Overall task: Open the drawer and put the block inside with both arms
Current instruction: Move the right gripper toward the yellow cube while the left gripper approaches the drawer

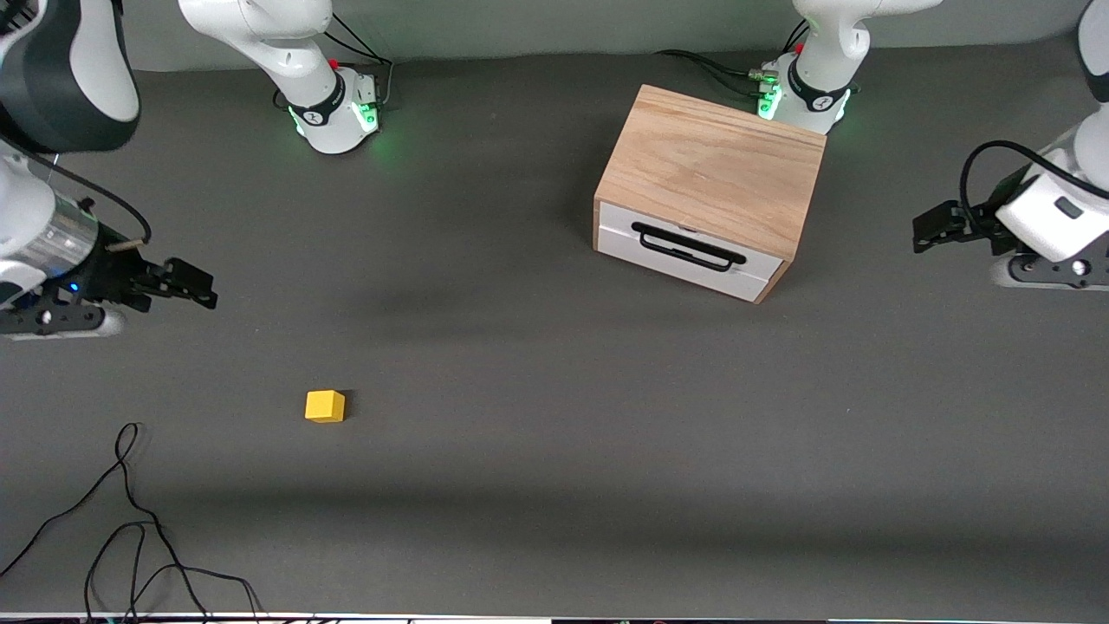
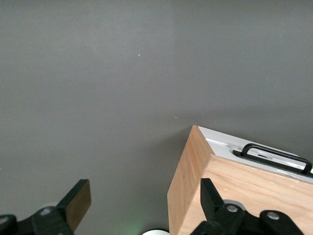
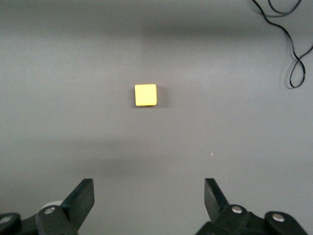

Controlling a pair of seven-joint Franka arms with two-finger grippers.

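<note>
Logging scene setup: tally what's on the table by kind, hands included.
Cabinet with shut drawer: 1
Yellow block: 1
Black cable: 1
Hands, both open, empty: 2, left hand and right hand
Total: 5

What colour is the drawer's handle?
Black, on the white drawer front; the handle shows best in the front view.

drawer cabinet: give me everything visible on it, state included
The light oak box cabinet sits on the dark grey table, turned at an angle, near the left arm's base. Its plain wood-grain top is bare. The one drawer with a white front panel faces the front camera and looks shut, flush with the box. A black bar handle runs across the panel. Nothing touches the cabinet. The left hand is open over the table beside its corner.
</note>
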